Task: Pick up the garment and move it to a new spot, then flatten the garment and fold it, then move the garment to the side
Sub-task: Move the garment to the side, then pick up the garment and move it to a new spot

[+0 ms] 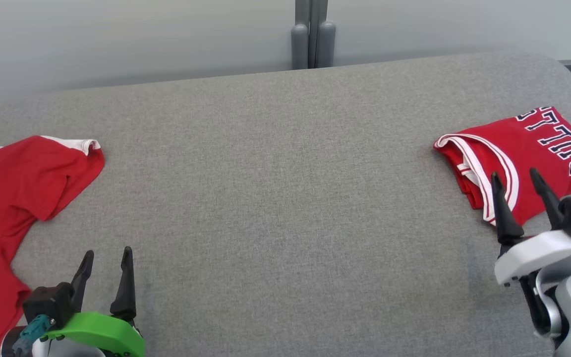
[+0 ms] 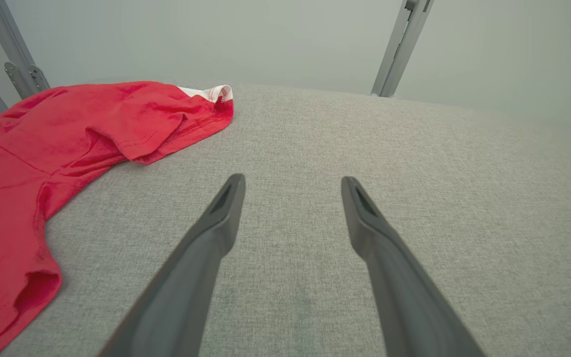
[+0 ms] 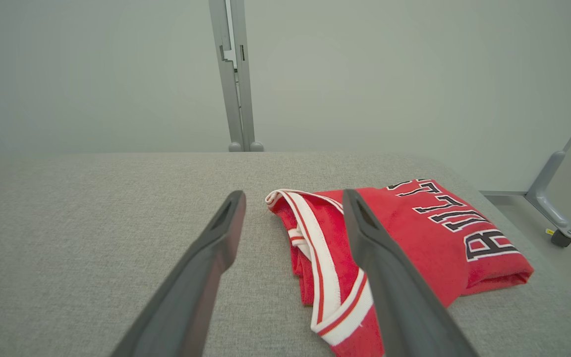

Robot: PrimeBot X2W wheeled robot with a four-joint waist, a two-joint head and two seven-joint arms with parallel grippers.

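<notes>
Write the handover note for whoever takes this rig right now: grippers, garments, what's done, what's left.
Left gripper: open, holding nothing, over the table beside the T-shirt.
Right gripper: open, holding nothing, by the jersey's near edge.
T-shirt: unfolded, loosely spread at the table's left end.
Jersey: folded, at the right end.
Done: the jersey looks folded and set aside.
Left: probably the T-shirt: pick up, move, flatten, fold, set aside.
</notes>
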